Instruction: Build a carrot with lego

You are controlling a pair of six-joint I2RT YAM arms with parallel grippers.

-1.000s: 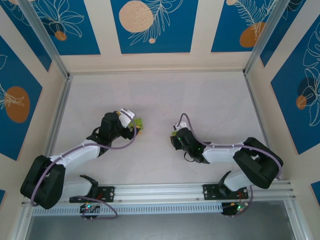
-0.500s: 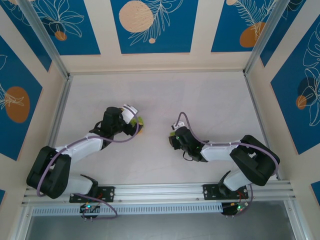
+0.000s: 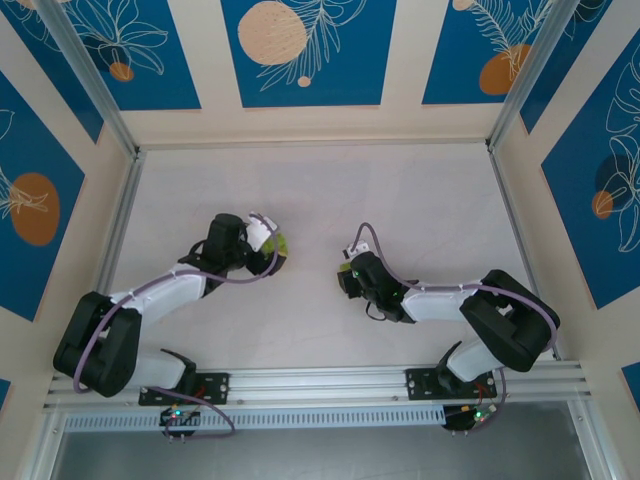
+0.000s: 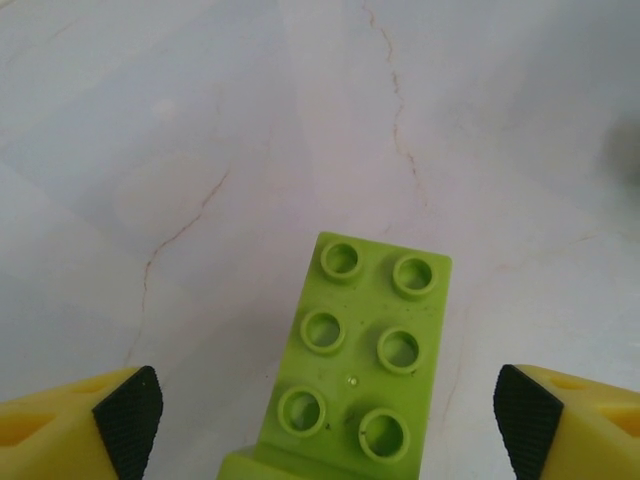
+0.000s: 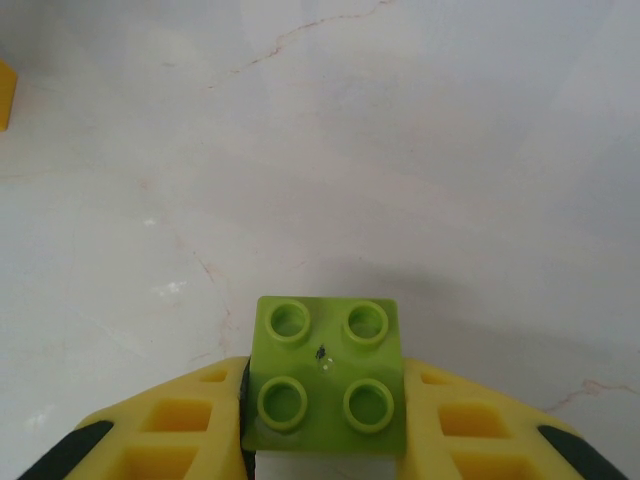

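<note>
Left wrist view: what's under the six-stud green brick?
White table shows around the far end and sides of the six-stud lime-green brick. A green edge pokes out below its near end. Whether that is another brick underneath is covered by the brick itself.

Robot lab cell, aluminium frame (image 3: pixel 118 225), blue floral wall panels (image 3: pixel 300 50), white marbled table (image 3: pixel 320 190)

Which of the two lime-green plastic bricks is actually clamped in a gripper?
The square four-stud lime-green brick, pinched in the right gripper. The rectangular six-stud brick sits untouched between the left gripper's wide-open jaws.
</note>
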